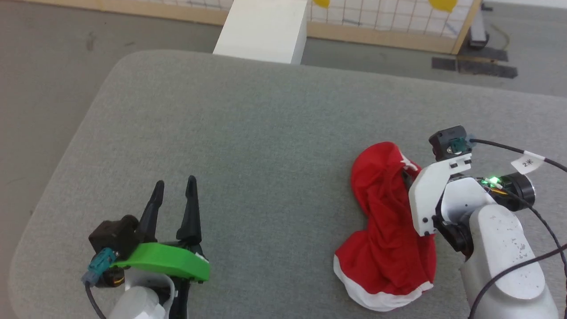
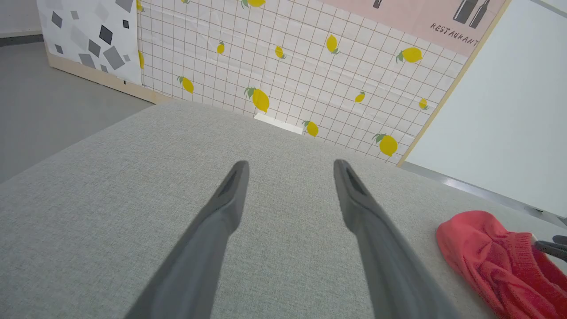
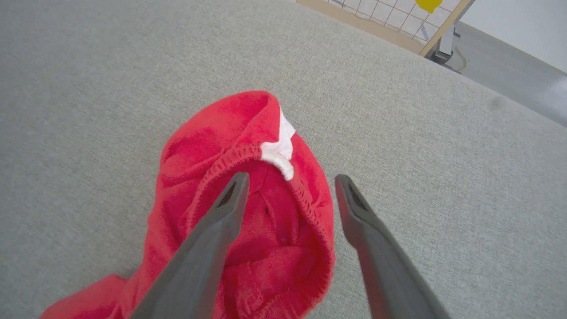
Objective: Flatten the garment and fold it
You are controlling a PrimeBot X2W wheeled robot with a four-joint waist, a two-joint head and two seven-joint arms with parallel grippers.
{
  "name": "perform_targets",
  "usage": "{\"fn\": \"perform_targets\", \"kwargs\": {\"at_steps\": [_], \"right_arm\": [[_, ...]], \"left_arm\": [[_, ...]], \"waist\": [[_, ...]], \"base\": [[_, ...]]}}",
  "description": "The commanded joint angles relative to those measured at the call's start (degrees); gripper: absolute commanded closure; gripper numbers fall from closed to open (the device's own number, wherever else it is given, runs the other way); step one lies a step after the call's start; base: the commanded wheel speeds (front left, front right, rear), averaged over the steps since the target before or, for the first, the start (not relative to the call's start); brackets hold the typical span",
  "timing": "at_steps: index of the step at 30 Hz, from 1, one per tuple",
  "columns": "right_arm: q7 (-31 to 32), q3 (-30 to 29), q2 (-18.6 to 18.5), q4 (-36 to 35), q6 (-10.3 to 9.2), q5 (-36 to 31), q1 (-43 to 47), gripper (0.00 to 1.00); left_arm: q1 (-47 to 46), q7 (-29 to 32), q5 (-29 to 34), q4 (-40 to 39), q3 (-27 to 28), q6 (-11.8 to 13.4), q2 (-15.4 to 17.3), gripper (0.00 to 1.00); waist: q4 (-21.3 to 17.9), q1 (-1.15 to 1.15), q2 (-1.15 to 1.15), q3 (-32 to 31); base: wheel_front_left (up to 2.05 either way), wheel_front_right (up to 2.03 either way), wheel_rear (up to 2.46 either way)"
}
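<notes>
The garment [image 1: 385, 230] is a bright red pair of shorts with white trim, lying crumpled on the right of the grey cushioned surface [image 1: 266, 146]. Its gathered waistband gapes open toward my right gripper [image 3: 290, 177], which hovers open over that opening; the garment [image 3: 248, 195] lies under and between the fingers, and I cannot tell whether they touch it. In the head view the right wrist housing [image 1: 443, 190] covers the fingers and the garment's right edge. My left gripper [image 1: 173, 185] stands open and empty at the lower left, far from the garment [image 2: 496, 261].
A white box [image 1: 263, 31] stands past the surface's far edge. Beyond it runs a lemon-print panel [image 2: 288, 66] with a wooden frame. Grey floor [image 1: 48, 79] lies left of the surface, whose rounded corner is at the upper left. Cables [image 1: 531, 155] trail from my right wrist.
</notes>
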Motion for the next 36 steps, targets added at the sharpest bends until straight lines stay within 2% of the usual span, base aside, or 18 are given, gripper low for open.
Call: {"fn": "perform_targets", "kwargs": {"at_steps": [1,5,6,7,9,11,24,28,32,36], "right_arm": [[0.23,-0.25,-0.02,0.44,-0.08,-0.69,-0.70,0.00],[0.01,-0.92,-0.02,1.61,-0.08,-1.64,-0.73,0.00],[-0.13,-1.05,-0.02,1.80,-0.08,-1.78,-0.75,0.16],[-0.47,-1.27,-0.02,1.95,-0.08,-1.93,-0.77,0.53],[-1.36,-1.82,-0.02,2.15,-0.08,-2.22,-0.85,0.74],[-1.57,-2.13,-0.02,2.65,-0.08,-2.17,-0.85,1.00],[-4.80,-4.60,-0.66,0.84,-0.08,0.82,-0.26,1.00],[-4.71,-9.90,-2.43,-1.37,-0.08,1.42,1.08,1.00],[-3.40,-17.37,-4.64,-2.35,-0.08,0.68,3.34,1.00],[-1.85,-24.97,-5.29,-2.69,-0.08,-0.45,5.91,1.00]], "left_arm": [[-1.28,-0.20,0.97,0.24,0.36,-0.50,-0.49,0.00],[-1.72,-0.20,1.61,0.91,0.94,-1.34,-1.45,0.00],[-1.80,-0.20,1.72,1.04,1.04,-1.51,-1.63,0.00],[-1.86,-0.20,1.83,1.25,1.17,-1.72,-1.82,0.00],[-1.99,-0.20,2.06,1.55,1.35,-2.07,-2.11,0.00],[-2.17,-0.20,2.27,1.82,1.43,-2.39,-2.42,0.00],[-1.53,-0.20,3.01,2.94,2.28,-3.56,-3.18,0.00],[-1.54,-0.20,3.07,2.92,2.24,-3.86,-3.43,0.00],[-1.86,-0.20,3.03,3.08,1.96,-4.33,-3.58,0.00],[-2.25,-0.20,2.96,3.40,1.75,-4.59,-3.55,0.00]], "waist": [[1.44,0.00,0.00,1.59],[1.88,0.00,0.00,2.16],[1.95,0.00,0.00,2.23],[1.99,0.00,0.00,2.25],[2.01,0.00,0.00,2.33],[2.01,0.00,0.00,2.33],[0.13,0.00,0.00,0.68],[-0.32,0.00,0.00,0.45],[-0.38,0.00,0.00,0.86],[-0.23,0.00,0.00,1.26]], "base": [[0.00,0.00,0.00],[0.00,0.00,0.00],[0.00,0.00,0.00],[0.00,0.00,0.00],[0.00,0.00,0.00],[0.00,0.00,0.00],[0.00,0.00,0.00],[0.00,0.00,0.00],[0.00,0.00,0.00],[0.00,0.00,0.00]]}}
